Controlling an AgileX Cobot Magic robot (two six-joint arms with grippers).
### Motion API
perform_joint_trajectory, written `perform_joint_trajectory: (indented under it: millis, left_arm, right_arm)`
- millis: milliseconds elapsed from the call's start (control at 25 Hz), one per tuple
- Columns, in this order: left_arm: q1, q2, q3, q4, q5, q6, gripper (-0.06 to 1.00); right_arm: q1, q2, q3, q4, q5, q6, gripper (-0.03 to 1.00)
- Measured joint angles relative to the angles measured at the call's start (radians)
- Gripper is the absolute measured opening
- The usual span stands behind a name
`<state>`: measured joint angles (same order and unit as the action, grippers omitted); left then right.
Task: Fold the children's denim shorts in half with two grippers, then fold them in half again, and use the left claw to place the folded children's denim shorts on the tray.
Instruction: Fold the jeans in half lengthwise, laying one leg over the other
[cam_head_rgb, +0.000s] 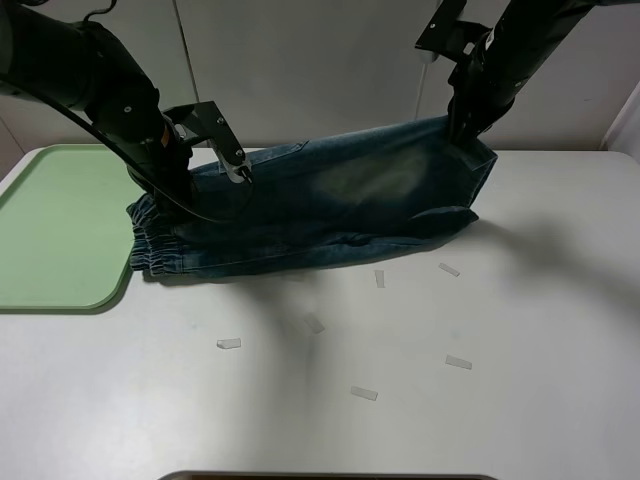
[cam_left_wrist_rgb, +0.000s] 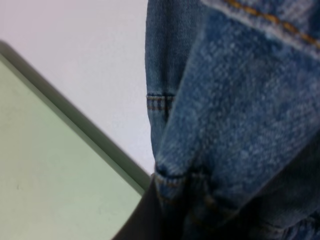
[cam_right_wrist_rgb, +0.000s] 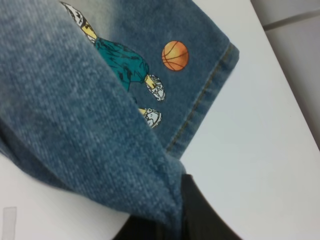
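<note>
Faded blue shorts (cam_head_rgb: 330, 205); pale green tray (cam_head_rgb: 55, 235).

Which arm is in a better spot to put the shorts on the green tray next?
Probably the left gripper: it grips the shorts right beside the tray; the right gripper is on the far side.

We are seeing bright, diffuse light laying soft shadows on the table (cam_head_rgb: 540, 320); the left wrist view is blurring the denim shorts (cam_left_wrist_rgb: 240, 125).
</note>
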<state>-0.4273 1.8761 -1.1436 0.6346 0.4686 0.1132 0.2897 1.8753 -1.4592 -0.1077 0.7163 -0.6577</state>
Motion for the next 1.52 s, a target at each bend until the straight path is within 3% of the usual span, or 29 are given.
perform_joint_trajectory:
  millis: [400, 880, 1360, 1440, 1520]
  left_arm:
    - [0.0, 0.0, 0.0, 0.0, -0.003, 0.0, 0.02]
    - [0.0, 0.0, 0.0, 0.001, 0.0, 0.0, 0.02]
    - [0.0, 0.001, 0.0, 0.007, -0.026, 0.0, 0.02]
    - [0.0, 0.001, 0.0, 0.008, -0.029, 0.0, 0.07]
    - [0.0, 0.001, 0.0, 0.01, -0.028, -0.001, 0.2]
  right_arm:
    - [0.0, -0.006, -0.001, 0.02, 0.103, 0.001, -0.02]
    - [-0.003, 0.021, -0.001, -0.001, -0.01, 0.001, -0.02]
    - [-0.003, 0.036, -0.001, -0.017, -0.034, 0.001, -0.02]
    - [-0.003, 0.036, -0.001, -0.022, -0.042, 0.001, 0.0]
    - [-0.005, 0.036, -0.001, -0.028, -0.057, 0.003, 0.09]
